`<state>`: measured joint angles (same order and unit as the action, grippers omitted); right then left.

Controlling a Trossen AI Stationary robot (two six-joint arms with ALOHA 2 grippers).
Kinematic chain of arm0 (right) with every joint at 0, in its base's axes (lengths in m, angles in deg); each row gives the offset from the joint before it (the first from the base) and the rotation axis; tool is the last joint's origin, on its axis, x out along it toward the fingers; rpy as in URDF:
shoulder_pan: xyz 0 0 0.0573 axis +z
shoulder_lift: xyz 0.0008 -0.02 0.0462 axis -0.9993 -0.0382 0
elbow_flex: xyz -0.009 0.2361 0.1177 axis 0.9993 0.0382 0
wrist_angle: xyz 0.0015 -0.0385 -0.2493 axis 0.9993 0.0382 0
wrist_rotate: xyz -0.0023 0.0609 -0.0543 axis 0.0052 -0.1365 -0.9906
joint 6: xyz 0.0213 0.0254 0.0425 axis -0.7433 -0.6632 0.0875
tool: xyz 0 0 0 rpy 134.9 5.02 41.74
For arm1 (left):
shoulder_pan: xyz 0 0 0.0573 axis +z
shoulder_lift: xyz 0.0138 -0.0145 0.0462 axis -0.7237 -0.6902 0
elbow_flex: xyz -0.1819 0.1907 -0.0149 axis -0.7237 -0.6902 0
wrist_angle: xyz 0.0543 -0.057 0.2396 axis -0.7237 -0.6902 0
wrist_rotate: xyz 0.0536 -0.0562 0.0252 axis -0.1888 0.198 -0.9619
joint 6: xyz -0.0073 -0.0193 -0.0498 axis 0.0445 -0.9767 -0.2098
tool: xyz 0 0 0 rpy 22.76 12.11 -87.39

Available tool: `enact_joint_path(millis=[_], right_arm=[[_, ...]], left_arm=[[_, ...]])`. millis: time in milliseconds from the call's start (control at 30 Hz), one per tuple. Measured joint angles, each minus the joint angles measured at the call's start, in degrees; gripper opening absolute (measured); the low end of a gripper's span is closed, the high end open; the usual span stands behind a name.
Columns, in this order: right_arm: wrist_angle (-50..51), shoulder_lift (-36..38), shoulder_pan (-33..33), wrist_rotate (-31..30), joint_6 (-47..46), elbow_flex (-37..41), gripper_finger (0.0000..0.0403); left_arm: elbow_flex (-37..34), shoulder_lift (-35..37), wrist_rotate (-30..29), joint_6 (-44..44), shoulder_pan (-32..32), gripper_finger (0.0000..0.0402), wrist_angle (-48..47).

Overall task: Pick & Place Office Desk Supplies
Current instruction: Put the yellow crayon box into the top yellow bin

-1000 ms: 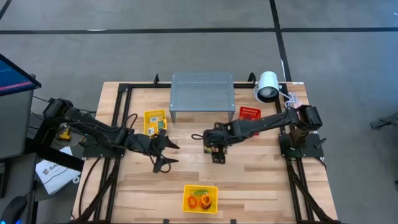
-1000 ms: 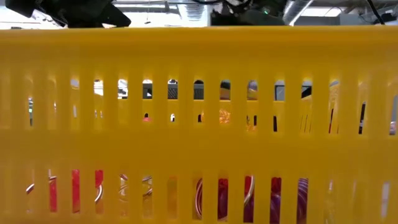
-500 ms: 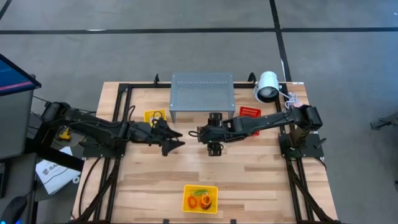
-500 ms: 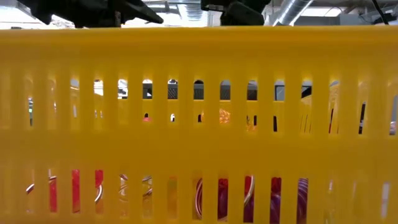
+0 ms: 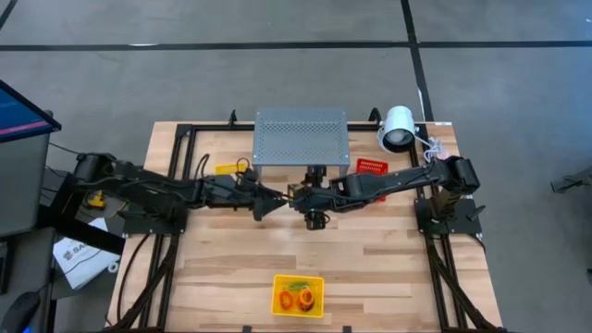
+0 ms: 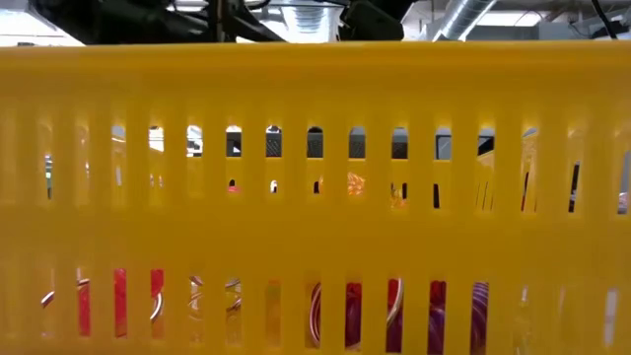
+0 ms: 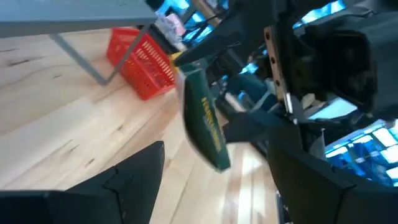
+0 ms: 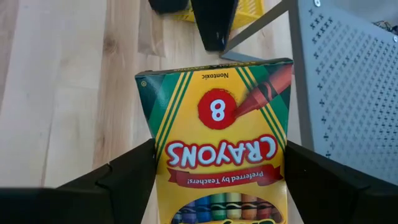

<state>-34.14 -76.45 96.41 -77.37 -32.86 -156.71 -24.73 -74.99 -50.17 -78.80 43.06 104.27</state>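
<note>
Crayon box (image 8: pixel 217 146): yellow and green, marked with an 8 and a red crayon, pinched flat between the right gripper (image 5: pixel 298 195) fingers (image 8: pixel 127 180), one dark finger on each long side. Held over the middle of the table (image 5: pixel 370 259), just in front of the grey perforated stand (image 5: pixel 301 136). Seen edge-on from the left wrist (image 7: pixel 204 121), tilted, and apparently lifted clear of the wood.

Facing it from the other side, nearly tip to tip, the left gripper (image 5: pixel 275 196), with fingers (image 7: pixel 134 177) spread wide and nothing between them. Reaching in along the stand's front edge, both arms, meeting near the table's centre.

Beside the stand on the right, a small red basket (image 5: pixel 371 167), and beyond that, at the back right corner, a white round lamp (image 5: pixel 398 129). Behind the left arm, mostly hidden, a yellow tray (image 5: pixel 229 168); contents impossible to make out.

At the front edge, well apart from both grippers, a yellow slotted basket (image 5: pixel 277 282) with rubber bands (image 5: pixel 298 297) in orange, red and green lying inside. Filling the low view, the same basket's wall (image 6: pixel 315 99), with red and purple loops glimpsed through the lower slots
</note>
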Motion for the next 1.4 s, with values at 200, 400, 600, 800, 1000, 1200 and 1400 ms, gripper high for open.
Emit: enact_joint_path(millis=[200,400,600,800,1000,1200,1400], right_arm=[[0.1,-0.01,0.0,-0.15,-0.02,-0.89,0.0311],[0.34,-0.01,0.0,-0.15,-0.08,-0.89,0.0311],[0.84,0.02,0.0,-0.34,-0.15,-0.89,0.0311],[0.94,0.02,0.0,-0.32,-0.15,-0.89,0.0311],[0.94,0.02,0.0,-0.28,-0.17,-0.89,0.0311],[1.0,0.04,0.0,-0.17,-0.17,-0.94,0.0311],[1.04,0.04,0.0,-0.2,-0.17,-0.94,0.0311]], left_arm=[[1.25,-5.12,3.02,-0.05,1.72,0.028,5.69],[5.58,-9.32,5.18,0.94,1.87,0.028,5.52],[6.98,-10.19,6.11,2.16,2.65,0.028,5.16],[7.0,-10.15,6.12,2.24,2.85,0.0266,5.08],[7.0,-10.15,5.95,2.31,2.87,0.0205,4.88],[7.0,-10.15,5.87,2.33,2.88,0.0142,4.69],[7.0,-10.15,5.86,2.3,3.29,0.0099,4.66]])
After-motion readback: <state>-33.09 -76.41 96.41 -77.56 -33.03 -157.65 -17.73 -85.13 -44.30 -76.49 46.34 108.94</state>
